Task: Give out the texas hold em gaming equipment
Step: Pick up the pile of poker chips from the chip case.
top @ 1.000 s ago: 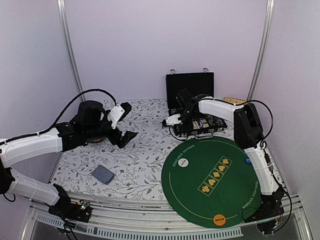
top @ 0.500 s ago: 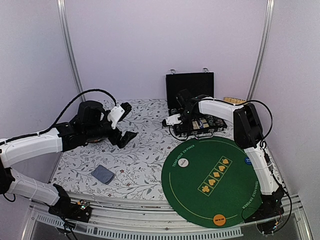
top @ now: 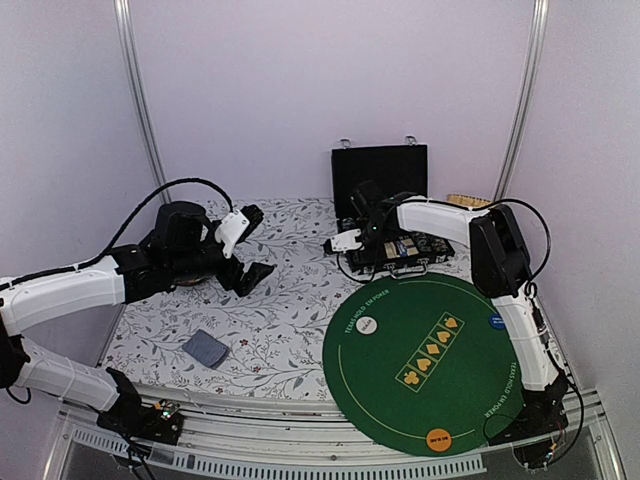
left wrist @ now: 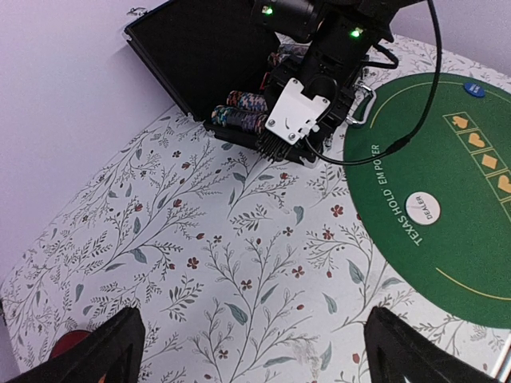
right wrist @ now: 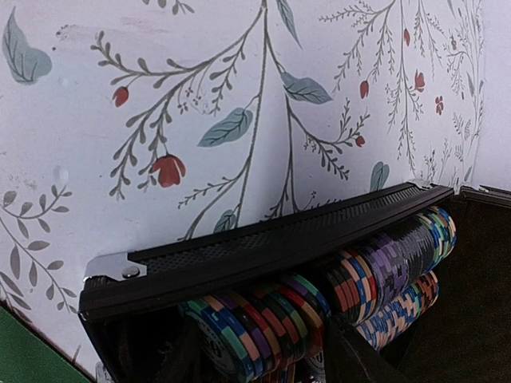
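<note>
Your right fingers (right wrist: 363, 361) sit among the striped poker chips (right wrist: 383, 263) racked in the black hinged case (top: 380, 172), grip unreadable, left fingers (left wrist: 100, 345) wide and empty; a skewed lift may scatter chips.

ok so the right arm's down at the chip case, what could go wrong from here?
1. The striped chips sit edge-on in tight rows, and the right pincer works right at the front wall of the case. A grab may drag out extra chips or shove the case.
2. The black cable off that wrist loops beside the case handle and could snag on withdrawal.
3. The left pincer hangs open and empty, far off, so nothing steadies the case.
</note>
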Available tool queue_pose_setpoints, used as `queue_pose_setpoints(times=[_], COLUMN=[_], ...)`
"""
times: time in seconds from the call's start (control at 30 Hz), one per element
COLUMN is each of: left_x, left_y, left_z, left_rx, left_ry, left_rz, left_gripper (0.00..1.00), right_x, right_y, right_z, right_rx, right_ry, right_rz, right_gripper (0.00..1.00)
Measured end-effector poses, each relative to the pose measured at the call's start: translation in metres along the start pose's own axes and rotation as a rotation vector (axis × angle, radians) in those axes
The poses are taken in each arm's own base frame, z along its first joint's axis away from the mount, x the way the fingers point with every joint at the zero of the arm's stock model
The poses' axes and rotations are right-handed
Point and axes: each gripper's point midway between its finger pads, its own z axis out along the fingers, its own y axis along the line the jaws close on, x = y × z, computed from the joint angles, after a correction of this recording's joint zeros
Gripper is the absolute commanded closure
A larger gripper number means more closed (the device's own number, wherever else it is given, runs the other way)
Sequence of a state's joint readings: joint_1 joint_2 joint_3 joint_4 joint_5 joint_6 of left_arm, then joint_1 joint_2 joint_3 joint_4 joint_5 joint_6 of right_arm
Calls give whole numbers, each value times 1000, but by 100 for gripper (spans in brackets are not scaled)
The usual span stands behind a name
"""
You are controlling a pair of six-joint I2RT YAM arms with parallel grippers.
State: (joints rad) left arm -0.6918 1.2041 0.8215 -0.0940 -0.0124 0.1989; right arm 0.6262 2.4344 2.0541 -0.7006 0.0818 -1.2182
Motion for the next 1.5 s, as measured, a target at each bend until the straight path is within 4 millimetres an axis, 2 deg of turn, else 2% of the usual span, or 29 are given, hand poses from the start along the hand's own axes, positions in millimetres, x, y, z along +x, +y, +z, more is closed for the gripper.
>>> queue_pose_setpoints(times=[0.17, 0.57, 0.7, 1.03, 1.13, 1.23, 1.3, 1.5], left_x=[0, 0, 0, 2, 2, 1, 2, 2], left_y=[0, 0, 0, 0, 0, -1, 0, 0], left_z=[0, 0, 0, 0, 0, 0, 0, 0], left_rx=[0, 0, 0, 1, 1, 1, 1, 1], left_ry=[0, 0, 0, 3, 3, 3, 3, 3], left_rz=[0, 1, 3, 9, 10, 10, 10, 11], left_gripper=[2, 2, 2, 2, 2, 2, 2, 2], right_x=[0, -1, 1, 2, 2, 1, -2, -5], right_y=[1, 2, 3, 2, 1, 0, -1, -1], right_z=[0, 6, 7, -2, -4, -6, -9, -18], right_rx=[3, -28, -30, -2, 5, 10, 16, 9], right_ry=[12, 25, 32, 71, 76, 71, 55, 17], right_rz=[2, -10, -10, -13, -15, -9, -3, 12], right_gripper=[44, 44, 62, 71, 79, 91, 94, 97])
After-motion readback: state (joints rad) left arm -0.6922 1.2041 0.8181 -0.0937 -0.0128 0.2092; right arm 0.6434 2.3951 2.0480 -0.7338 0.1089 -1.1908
